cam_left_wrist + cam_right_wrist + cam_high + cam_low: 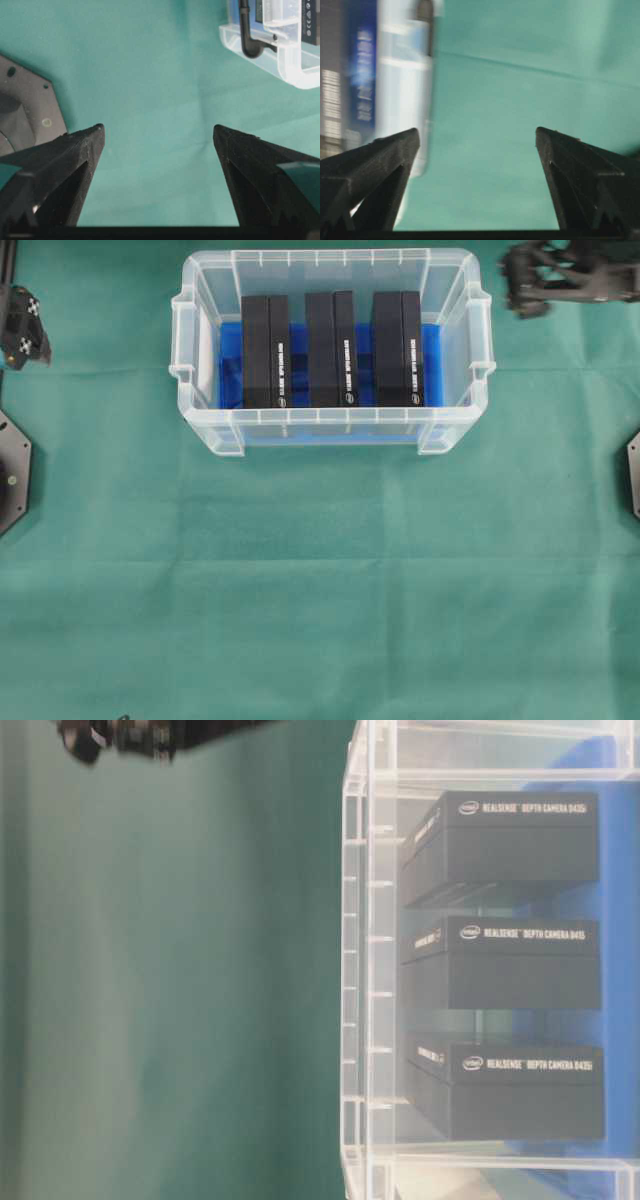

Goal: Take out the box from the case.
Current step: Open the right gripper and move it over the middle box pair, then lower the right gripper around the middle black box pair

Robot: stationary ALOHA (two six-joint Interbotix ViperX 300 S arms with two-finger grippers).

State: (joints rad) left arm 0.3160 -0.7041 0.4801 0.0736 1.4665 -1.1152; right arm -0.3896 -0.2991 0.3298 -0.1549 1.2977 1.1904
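The case (pixel 330 418), a clear plastic bin with a blue floor, stands at the back middle of the green cloth. Three black boxes (pixel 266 350) (pixel 331 348) (pixel 398 348) stand side by side in it; the table-level view shows their white lettering (pixel 520 840). At the far left edge my left gripper (pixel 28 338) is well clear of the case. It is open over bare cloth (pixel 159 131), with a case corner (pixel 295 70) at the upper right. My right gripper (pixel 515 290) hovers just beyond the case's back right corner, open and empty (pixel 477 132), the blurred case wall (pixel 402 75) on its left.
Grey arm base plates sit at the left edge (pixel 12 475) and right edge (pixel 634 475) of the table; the left one also shows in the left wrist view (pixel 25 110). Green cloth (pixel 320 590) covers the table in front of the case.
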